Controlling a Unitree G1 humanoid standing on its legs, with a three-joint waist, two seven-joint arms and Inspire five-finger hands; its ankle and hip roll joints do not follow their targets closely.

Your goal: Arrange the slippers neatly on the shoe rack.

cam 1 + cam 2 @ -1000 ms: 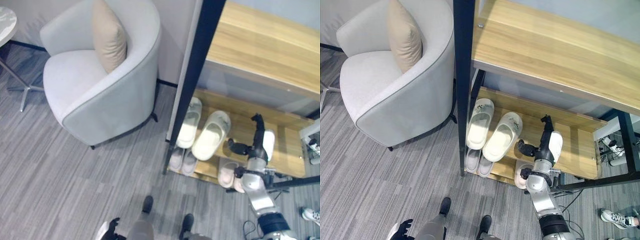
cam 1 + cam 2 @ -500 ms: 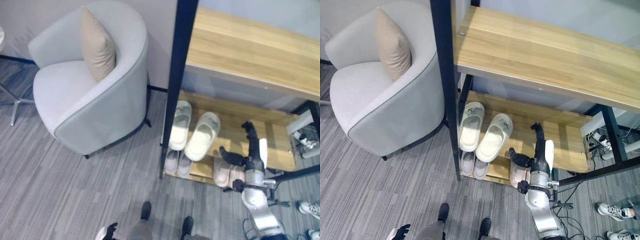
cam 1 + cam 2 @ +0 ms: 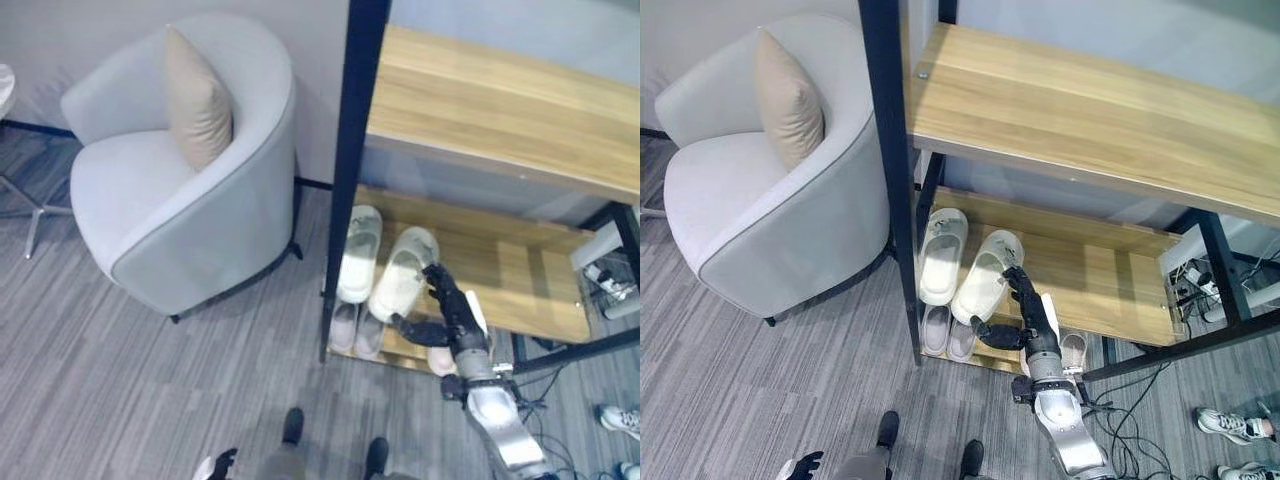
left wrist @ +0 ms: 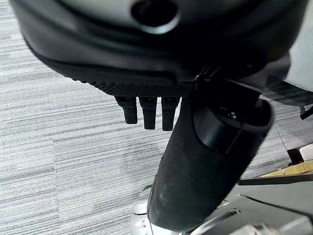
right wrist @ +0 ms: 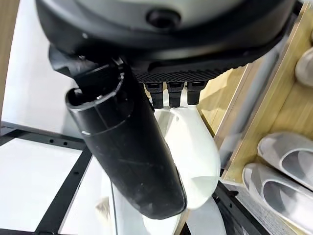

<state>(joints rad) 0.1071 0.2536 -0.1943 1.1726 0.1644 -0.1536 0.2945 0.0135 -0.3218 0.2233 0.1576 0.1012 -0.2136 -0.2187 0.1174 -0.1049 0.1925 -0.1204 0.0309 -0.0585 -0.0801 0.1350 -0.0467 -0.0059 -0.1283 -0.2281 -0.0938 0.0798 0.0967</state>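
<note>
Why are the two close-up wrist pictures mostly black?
Left wrist view: the left hand sits right before the lens, its dark bulk blocking the view, with grey floor past it. Right wrist view: the right hand does likewise, with a pale slipper beyond it.

A pair of cream-white foam slippers lies on the middle wooden shelf of the black-framed wooden shoe rack [image 3: 1060, 110]. The left slipper [image 3: 940, 255] lies straight, toe toward the back. The right slipper [image 3: 985, 277] lies just beside it, slanted, its heel overhanging the shelf's front edge. On the bottom shelf below them sits a smaller pale grey pair [image 3: 948, 333], side by side and aligned. Further right on that shelf, a pinkish slipper [image 3: 1073, 350] shows partly, possibly one of a pair.
</note>
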